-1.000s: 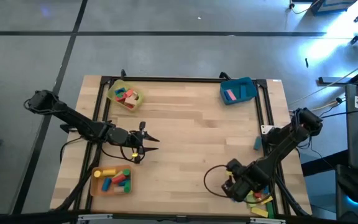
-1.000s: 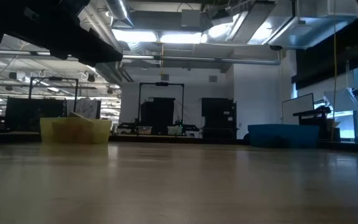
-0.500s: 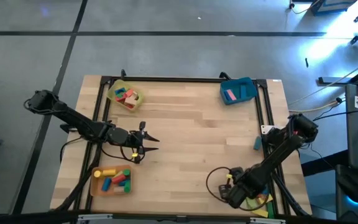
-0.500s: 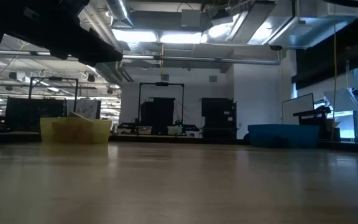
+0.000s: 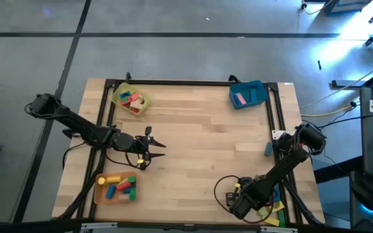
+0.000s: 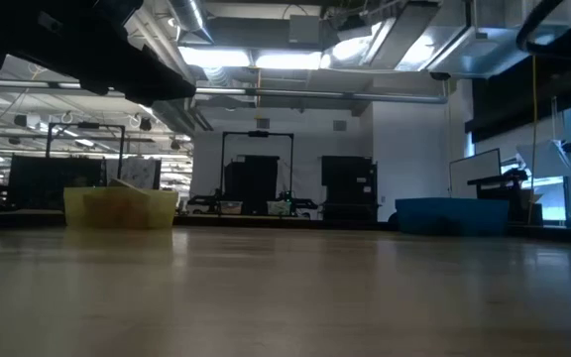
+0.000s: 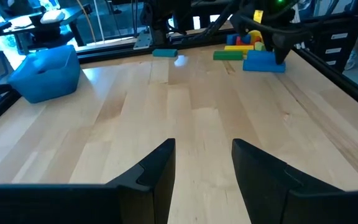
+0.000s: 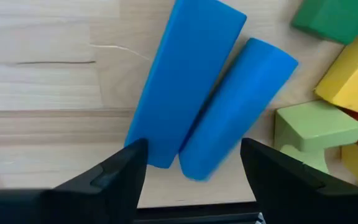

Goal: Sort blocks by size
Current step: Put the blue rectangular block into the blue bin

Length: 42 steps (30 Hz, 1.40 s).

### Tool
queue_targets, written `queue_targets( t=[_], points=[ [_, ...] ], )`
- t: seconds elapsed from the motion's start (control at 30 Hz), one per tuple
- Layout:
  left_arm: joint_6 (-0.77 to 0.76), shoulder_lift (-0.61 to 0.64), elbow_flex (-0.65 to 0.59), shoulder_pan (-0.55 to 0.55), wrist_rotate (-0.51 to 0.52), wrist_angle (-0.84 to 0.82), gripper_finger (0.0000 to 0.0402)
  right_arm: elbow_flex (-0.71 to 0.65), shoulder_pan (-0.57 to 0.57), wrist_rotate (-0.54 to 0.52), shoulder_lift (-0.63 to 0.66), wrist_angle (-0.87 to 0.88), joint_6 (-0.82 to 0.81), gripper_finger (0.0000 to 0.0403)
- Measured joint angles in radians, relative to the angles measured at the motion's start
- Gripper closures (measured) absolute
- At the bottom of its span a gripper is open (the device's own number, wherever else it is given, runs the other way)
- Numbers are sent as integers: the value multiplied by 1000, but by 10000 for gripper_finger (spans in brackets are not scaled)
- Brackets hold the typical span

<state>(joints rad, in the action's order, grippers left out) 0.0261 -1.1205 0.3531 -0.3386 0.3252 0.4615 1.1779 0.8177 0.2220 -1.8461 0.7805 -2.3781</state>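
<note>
High view: the right gripper [image 5: 243, 206] hangs low over the near right corner of the desk [image 5: 199, 129], right at the edge of the unsorted pile of blocks [image 5: 271, 206]. The left gripper [image 5: 149, 150] waits over the left-centre of the desk, well apart from that pile, so the right arm is much the nearer. A yellow tray [image 5: 129, 99] and a blue tray [image 5: 248, 94] sit at the far corners, an orange tray [image 5: 116, 188] at the near left, each holding some blocks; one small teal block [image 5: 268, 149] lies alone near the right edge.

Low view: only the bare desk, the yellow tray [image 6: 120, 208] and the blue tray [image 6: 452, 215] show, besides the left gripper at the top left; the right gripper doesn't appear.

Left wrist view: the left gripper's fingers [image 7: 160, 168] stand partly apart with nothing between them, facing the pile across the desk.

Right wrist view: the right gripper [image 8: 193, 167] is spread wide and holds nothing. Directly ahead lie a blue bar [image 8: 185, 84] and a blue cylinder [image 8: 238, 109], touching side by side, their near ends between the fingers. Their long axes run away from the gripper, slightly slanted, so closing would likely catch both unless the gripper shifts over one.
</note>
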Motion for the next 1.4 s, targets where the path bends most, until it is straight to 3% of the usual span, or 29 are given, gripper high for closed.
queue_targets(
  t=[0.37, 0.8, 1.0, 1.13, 1.3, 1.4],
  points=[
    [6, 0, 0, 0, 0, 0, 259, 1, 2, -82, -3, 33, 54, 143],
    [7, 0, 0, 0, 0, -1, 259, -3, -19, -331, -7, 55, 137, 143],
    [7, -1, 0, 0, 0, -2, 259, -4, -55, -388, 0, 62, 212, 143],
    [7, -1, 0, 0, 0, -7, 259, 28, -61, -378, 32, 110, 212, 143],
    [7, -1, 0, 0, 0, -11, 259, 77, -42, -227, 41, 174, 184, 143],
    [7, -1, 0, 0, 0, -11, 259, 78, -16, -191, 43, 174, 136, 143]
  ],
)
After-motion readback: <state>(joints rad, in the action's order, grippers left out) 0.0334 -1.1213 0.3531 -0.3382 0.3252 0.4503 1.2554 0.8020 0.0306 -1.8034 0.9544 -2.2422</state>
